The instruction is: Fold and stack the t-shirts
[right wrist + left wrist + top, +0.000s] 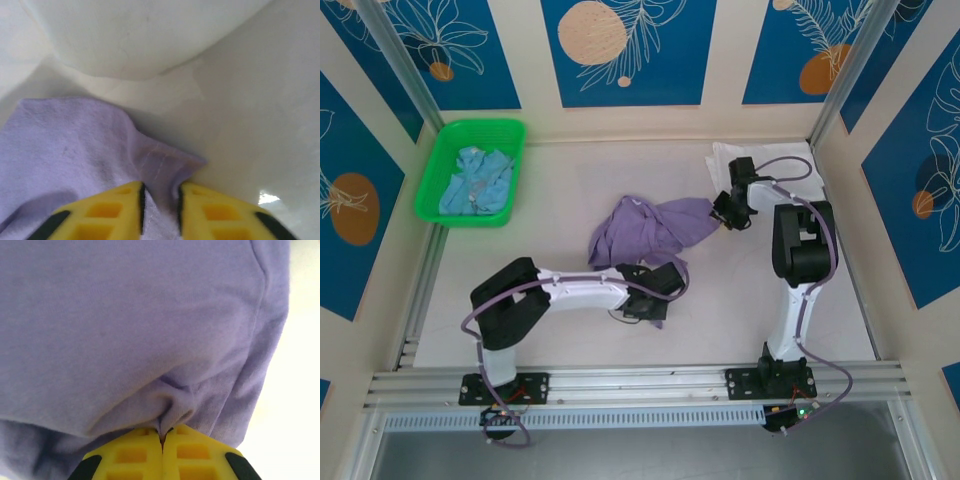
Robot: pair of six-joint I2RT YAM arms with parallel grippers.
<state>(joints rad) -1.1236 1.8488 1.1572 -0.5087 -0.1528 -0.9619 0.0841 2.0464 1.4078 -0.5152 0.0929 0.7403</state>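
The left gripper [658, 275] is being seen from above at the near edge of the purple shirt [650, 225], which is lying crumpled in a heap at the middle of the table [720, 300]; how its jaws stand cannot be told from this height. The right gripper [723, 213] is being held at the shirt's right end, its jaws likewise too small to be judged here. A white shirt [725, 158] is lying flat at the far right of the table, partly covered by the right arm and just beyond the purple one. A blue shirt [475, 180] is lying bunched in the green basket [485, 125] at the far left, well apart from the others. In the left wrist view, the yellow fingers [130, 455] are being held fully closed, tips touching, and a small pucker of the purple cloth is being pinched between them, with bare table to the right. In the right wrist view, the fingers [110, 210] are closing with a narrow gap still between them, and a hemmed fold of the purple shirt is lying in that gap, not yet gripped. The white shirt is lying beyond that fold, apart from it, with pale table between them.
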